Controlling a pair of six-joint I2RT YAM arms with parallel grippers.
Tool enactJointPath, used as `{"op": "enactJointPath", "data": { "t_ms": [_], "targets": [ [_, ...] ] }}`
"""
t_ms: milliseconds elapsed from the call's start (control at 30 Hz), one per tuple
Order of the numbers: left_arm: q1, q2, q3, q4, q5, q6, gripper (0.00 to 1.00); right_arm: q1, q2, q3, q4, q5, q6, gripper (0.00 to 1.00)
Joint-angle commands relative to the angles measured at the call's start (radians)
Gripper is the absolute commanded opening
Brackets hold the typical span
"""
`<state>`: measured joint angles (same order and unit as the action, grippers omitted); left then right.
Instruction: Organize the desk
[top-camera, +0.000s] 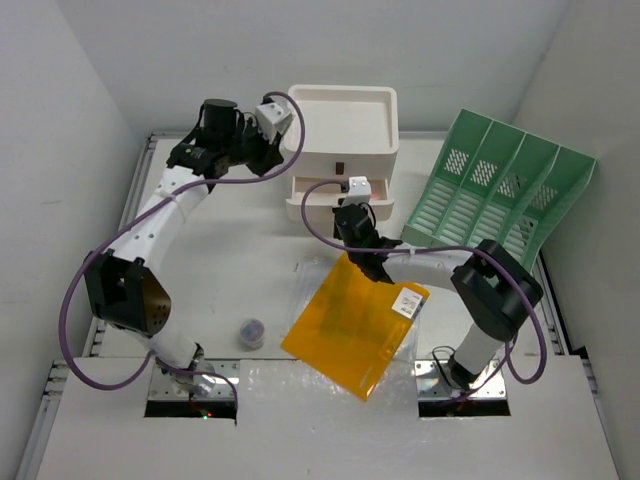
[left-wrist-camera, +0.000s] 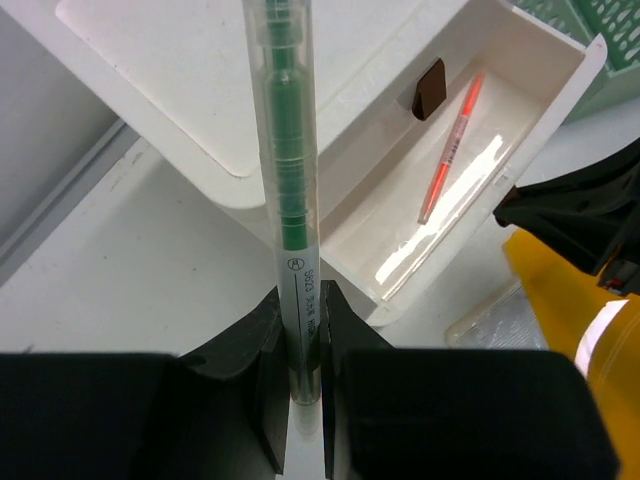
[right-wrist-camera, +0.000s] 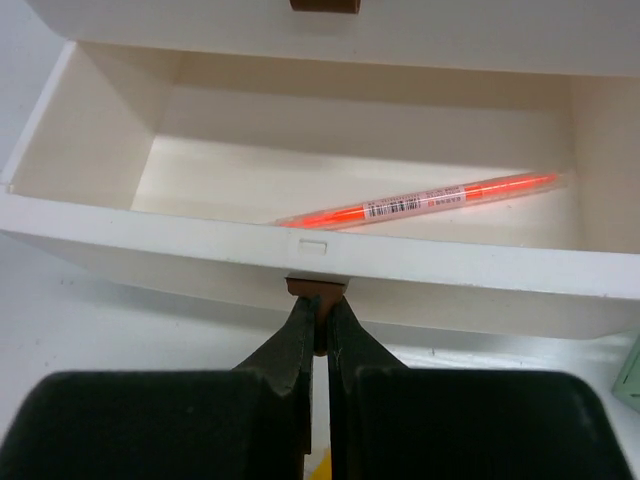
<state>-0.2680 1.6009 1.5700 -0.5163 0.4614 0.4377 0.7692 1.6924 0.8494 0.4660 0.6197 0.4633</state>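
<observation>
The white desk (top-camera: 230, 270) holds a white stacked drawer box (top-camera: 345, 125) at the back. Its lower drawer (top-camera: 340, 195) is pulled out, with an orange pen (right-wrist-camera: 420, 202) inside; the pen also shows in the left wrist view (left-wrist-camera: 450, 150). My right gripper (right-wrist-camera: 318, 320) is shut on the drawer's brown tab handle (right-wrist-camera: 317, 290). My left gripper (left-wrist-camera: 303, 340) is shut on a clear pen with green inside (left-wrist-camera: 290, 150), held above the desk just left of the box, in the top view (top-camera: 262, 135).
A green slotted file rack (top-camera: 500, 185) leans at the back right. An orange folder (top-camera: 350, 325) lies at the front centre, partly under my right arm. A small round cap-like object (top-camera: 252, 331) sits at the front left. The raised rim (top-camera: 130, 200) runs along the desk's edges.
</observation>
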Motion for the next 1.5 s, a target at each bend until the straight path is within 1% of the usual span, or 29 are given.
{"op": "enactJointPath", "data": {
  "t_ms": [0,67,200,300,400,467,500,533,567,600,633,667,700,800,933,1033,1067,1100,1233,1300,1367,1400,1467],
  "targets": [
    [-0.023,-0.018,0.044,0.004,0.033,0.114,0.0,0.028,-0.068,-0.024,0.039,0.021,0.005,0.0],
    [-0.046,0.007,0.058,-0.02,0.025,0.156,0.0,0.038,-0.079,-0.041,0.04,0.011,0.009,0.0],
    [-0.154,0.057,0.065,-0.065,-0.016,0.301,0.0,0.038,-0.105,-0.064,0.054,-0.011,0.018,0.0],
    [-0.206,0.108,0.074,-0.062,-0.047,0.354,0.0,0.038,-0.112,-0.087,0.078,0.0,0.026,0.0],
    [-0.226,0.187,0.139,-0.06,-0.058,0.358,0.0,0.038,-0.115,-0.107,0.097,0.006,0.035,0.0],
    [-0.229,0.221,0.172,-0.071,-0.07,0.348,0.14,0.038,-0.115,-0.108,0.095,0.002,0.037,0.0],
    [-0.229,0.253,0.2,-0.076,-0.081,0.348,0.33,0.038,-0.115,-0.107,0.095,-0.001,0.035,0.0],
    [-0.229,0.269,0.212,-0.079,-0.089,0.348,0.44,0.038,-0.117,-0.107,0.095,-0.002,0.034,0.0],
    [-0.232,0.28,0.22,-0.086,-0.095,0.346,0.54,0.038,-0.119,-0.107,0.095,0.0,0.032,0.0],
    [-0.232,0.295,0.232,-0.09,-0.104,0.343,0.67,0.038,-0.12,-0.107,0.097,0.0,0.031,0.0],
    [-0.234,0.3,0.236,-0.091,-0.11,0.342,0.73,0.038,-0.122,-0.108,0.097,0.005,0.029,0.0],
    [-0.237,0.301,0.237,-0.09,-0.116,0.332,0.77,0.038,-0.123,-0.111,0.1,0.005,0.031,0.0],
    [-0.237,0.3,0.24,-0.088,-0.125,0.328,0.84,0.038,-0.125,-0.112,0.103,0.005,0.031,0.0],
    [-0.235,0.283,0.243,-0.088,-0.133,0.308,0.87,0.038,-0.128,-0.119,0.112,0.008,0.031,0.0],
    [-0.237,0.249,0.269,-0.082,-0.17,0.247,0.88,0.038,-0.126,-0.115,0.112,0.014,0.028,0.0],
    [-0.231,0.202,0.312,-0.073,-0.233,0.158,0.88,0.038,-0.119,-0.11,0.109,0.017,0.025,0.0],
    [-0.226,0.189,0.318,-0.053,-0.259,0.101,0.89,0.038,-0.117,-0.108,0.108,0.018,0.023,0.0],
    [-0.22,0.163,0.334,-0.044,-0.311,0.076,0.91,0.038,-0.117,-0.107,0.108,0.023,0.021,0.0],
    [-0.168,0.131,0.351,0.013,-0.411,-0.028,0.96,0.036,-0.114,-0.108,0.112,0.023,0.017,0.0],
    [-0.097,0.152,0.37,0.056,-0.431,-0.127,0.97,0.038,-0.111,-0.107,0.114,0.025,0.014,0.0],
    [-0.027,0.194,0.415,0.049,-0.4,-0.233,0.97,0.038,-0.106,-0.104,0.115,0.026,0.012,0.0],
    [-0.014,0.246,0.47,0.041,-0.391,-0.256,0.97,0.036,-0.105,-0.104,0.115,0.026,0.012,0.0],
    [-0.005,0.299,0.548,0.016,-0.4,-0.272,0.97,0.036,-0.099,-0.102,0.118,0.028,0.012,0.0]
  ]
}}
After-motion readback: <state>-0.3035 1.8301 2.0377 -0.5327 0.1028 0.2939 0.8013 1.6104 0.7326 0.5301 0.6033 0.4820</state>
